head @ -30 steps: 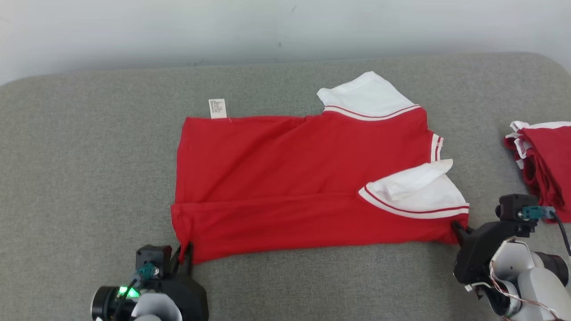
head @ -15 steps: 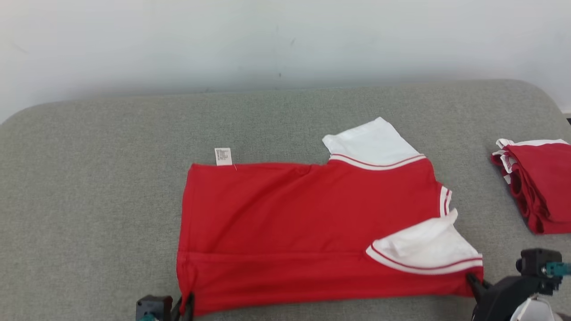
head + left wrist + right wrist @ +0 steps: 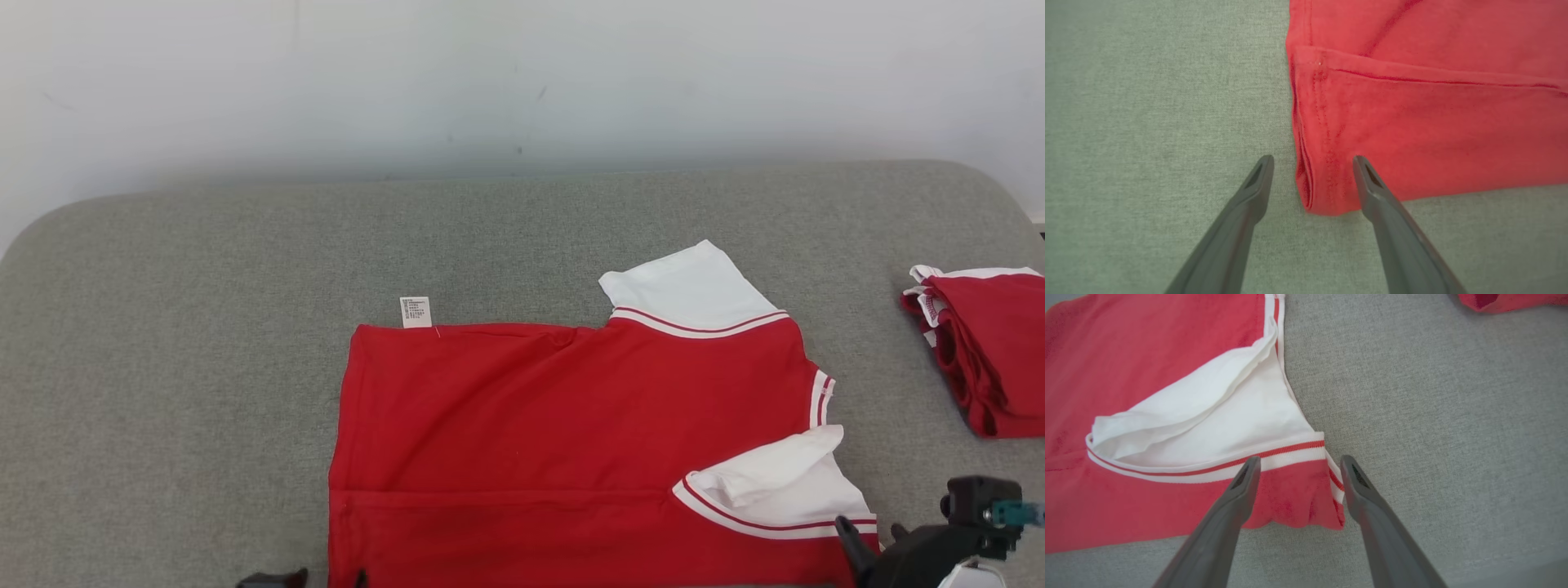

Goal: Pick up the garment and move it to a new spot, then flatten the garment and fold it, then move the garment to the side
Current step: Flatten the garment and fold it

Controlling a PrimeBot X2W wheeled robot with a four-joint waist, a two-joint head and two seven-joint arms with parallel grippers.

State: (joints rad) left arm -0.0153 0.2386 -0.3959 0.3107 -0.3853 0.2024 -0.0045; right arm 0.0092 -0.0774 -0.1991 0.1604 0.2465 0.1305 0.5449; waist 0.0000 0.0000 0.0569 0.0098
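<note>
One worktop: grey, padded (image 3: 163,367), carries everything.
Garment: red shirt (image 3: 531,425), flat mid-worktop, long axis left-right, hem end on the robot's left, sleeve end on its right, near long edge folded over.
Folded pile: red (image 3: 992,343), far right, well apart.
Left gripper (image 3: 1312,159): fingers apart, straddling near hem corner, nothing clamped.
Right gripper (image 3: 1299,458): fingers apart, straddling near sleeve-end corner, nothing clamped.
Key relation: likely each arm takes its own corner; far edge lies straight ahead.
</note>
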